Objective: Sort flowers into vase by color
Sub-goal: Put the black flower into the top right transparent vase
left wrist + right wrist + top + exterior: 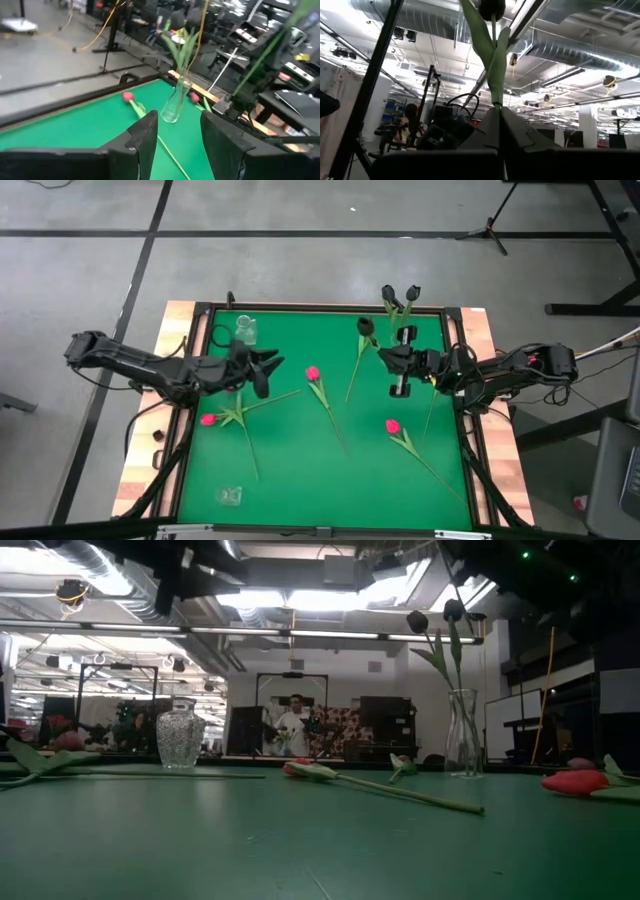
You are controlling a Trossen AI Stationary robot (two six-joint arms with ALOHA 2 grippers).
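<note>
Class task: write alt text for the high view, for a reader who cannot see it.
Overhead, the right gripper holds a dark tulip by its stem above a green table, near a vase already holding two dark tulips. Pink tulips lie scattered on the table, and the left gripper hovers open.

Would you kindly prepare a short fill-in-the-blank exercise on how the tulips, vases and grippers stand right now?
1. The right gripper is shut on a ____ tulip.
2. The tall vase already holds ____ dark tulips.
3. The left gripper is ____ and holds nothing.
4. The squat vase holds ____ flowers.

Missing words: dark; two; open; no
</note>
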